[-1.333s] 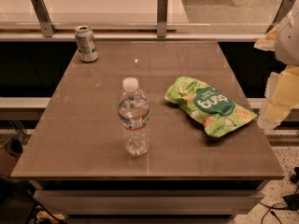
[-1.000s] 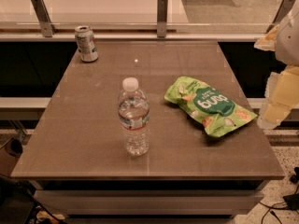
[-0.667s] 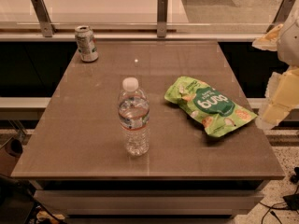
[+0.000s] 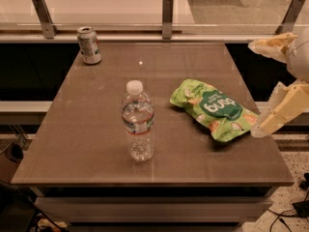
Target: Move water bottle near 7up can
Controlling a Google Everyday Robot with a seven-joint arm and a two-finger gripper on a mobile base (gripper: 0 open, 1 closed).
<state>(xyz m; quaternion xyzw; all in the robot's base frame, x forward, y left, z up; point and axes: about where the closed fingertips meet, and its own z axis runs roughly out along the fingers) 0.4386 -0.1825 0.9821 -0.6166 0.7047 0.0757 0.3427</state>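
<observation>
1. I have only the one camera view, which looks down on a brown table that fills most of the frame.
2. The water bottle stands upright on the tabletop, a little left of centre and in the near half. Its white cap is screwed on, and a pale label band with a red stripe runs around its middle. Nothing is touching it.
3. The 7up can stands upright at the far left corner of the table, close to the back edge. It is well apart from the bottle, with bare tabletop between the two.
4. A green snack bag lies flat to the right of the bottle. It is near the bottle but not touching it, and it reaches toward the table's right edge.
5. The gripper is at the right border of the frame, off the table's right side and well away from the bottle. Its two cream fingers are spread wide and hold nothing, so I read the tool as released. The upper finger sits level with the table's far edge. The lower finger's tip is just beside the near right end of the snack bag, but I cannot tell whether it touches the bag.
6. Behind the table, a rail with upright metal posts runs across the top of the frame.
</observation>
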